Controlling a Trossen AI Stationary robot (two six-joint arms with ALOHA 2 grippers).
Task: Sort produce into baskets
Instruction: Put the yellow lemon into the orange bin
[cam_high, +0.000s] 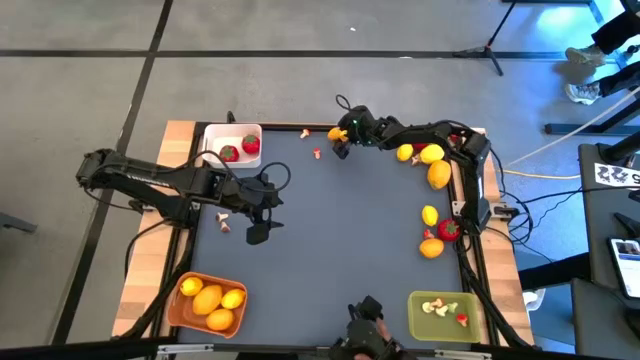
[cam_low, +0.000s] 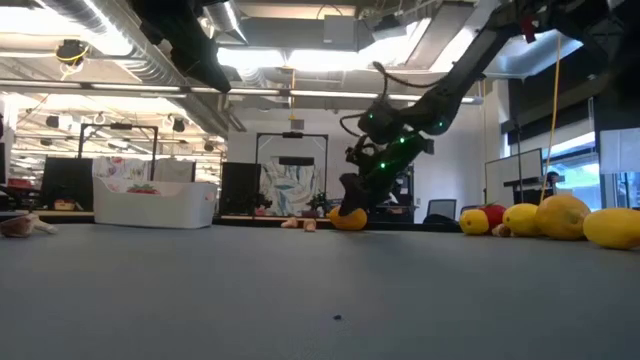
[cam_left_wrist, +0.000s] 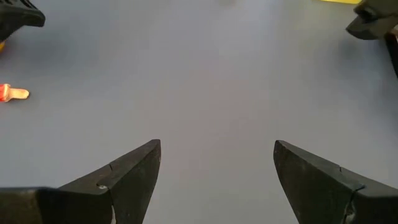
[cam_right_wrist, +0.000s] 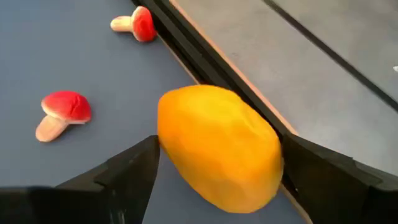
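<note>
My right gripper (cam_right_wrist: 221, 146) is open at the table's far edge (cam_high: 341, 140), one finger on either side of an orange fruit (cam_right_wrist: 217, 146). That fruit lies on the blue mat against the dark edge strip (cam_low: 349, 219). Two red-capped bits (cam_right_wrist: 62, 112) (cam_right_wrist: 134, 23) lie near it. My left gripper (cam_left_wrist: 217, 155) hangs open above bare mat at centre left (cam_high: 258, 232). The white basket (cam_high: 215, 132) holds strawberries, the orange basket (cam_high: 175, 310) holds yellow and orange fruits, and the green basket (cam_high: 470, 322) holds small bits. My right gripper comes at the orange fruit slanting down from the table's right side, a finger (cam_right_wrist: 124, 177) at each flank. The fruit rests on the mat beside the edge strip (cam_right_wrist: 205, 59). Whether the fingertips touch it I cannot tell.
Lemons (cam_high: 432, 153), a strawberry (cam_high: 448, 230) and an orange fruit (cam_high: 431, 247) lie along the table's right edge. Small bits (cam_high: 222, 220) sit by my left gripper, one in its wrist view (cam_left_wrist: 12, 93). Bare mat (cam_high: 340, 230) fills the middle of the table.
</note>
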